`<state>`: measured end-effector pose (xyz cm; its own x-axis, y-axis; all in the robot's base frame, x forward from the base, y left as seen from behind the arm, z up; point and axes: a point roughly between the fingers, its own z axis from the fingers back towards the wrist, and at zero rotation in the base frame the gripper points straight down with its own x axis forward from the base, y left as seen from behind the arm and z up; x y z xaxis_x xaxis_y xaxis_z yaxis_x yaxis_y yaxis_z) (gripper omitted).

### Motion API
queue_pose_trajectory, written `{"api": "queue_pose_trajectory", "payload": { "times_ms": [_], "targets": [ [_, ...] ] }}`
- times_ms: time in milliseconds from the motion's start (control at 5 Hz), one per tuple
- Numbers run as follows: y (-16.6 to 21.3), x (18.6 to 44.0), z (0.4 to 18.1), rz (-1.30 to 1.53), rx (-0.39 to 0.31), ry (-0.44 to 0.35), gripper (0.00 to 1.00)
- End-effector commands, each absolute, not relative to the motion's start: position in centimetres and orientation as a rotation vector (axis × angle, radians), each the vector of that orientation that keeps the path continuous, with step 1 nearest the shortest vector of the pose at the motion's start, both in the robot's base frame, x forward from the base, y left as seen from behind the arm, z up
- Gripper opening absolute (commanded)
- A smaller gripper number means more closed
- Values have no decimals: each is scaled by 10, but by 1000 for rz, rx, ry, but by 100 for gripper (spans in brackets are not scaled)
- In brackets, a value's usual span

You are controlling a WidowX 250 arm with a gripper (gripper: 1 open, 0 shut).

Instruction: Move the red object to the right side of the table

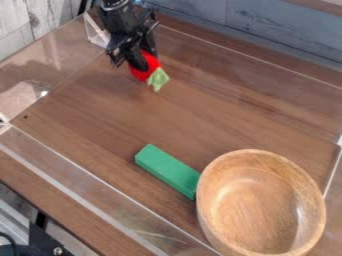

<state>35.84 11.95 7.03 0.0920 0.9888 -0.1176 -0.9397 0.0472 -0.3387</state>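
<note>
A small red toy strawberry (144,72) with a light green leafy cap hangs just above the dark wood-grain table (227,110) at the far left. My black gripper (138,65) comes down on it from above, and its fingers are shut on the red body. The green cap sticks out to the lower right of the fingers. The strawberry's upper part is hidden behind the fingers.
A flat green rectangular block (167,169) lies near the front middle. A round light wooden bowl (261,207) stands at the front right, touching the block's end. Low clear acrylic walls (60,180) edge the tabletop.
</note>
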Motion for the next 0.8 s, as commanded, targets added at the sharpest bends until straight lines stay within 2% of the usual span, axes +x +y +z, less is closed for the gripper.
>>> {"api": "queue_pose_trajectory", "payload": {
  "times_ms": [0, 200, 400, 600],
  "targets": [
    [109, 364, 106, 1418, -399, -236, 0],
    [95, 369, 113, 1376, -409, -229, 0],
    [66, 376, 130, 1369, -419, -236, 0],
    [27, 373, 141, 1349, -429, -241, 0]
  ]
}}
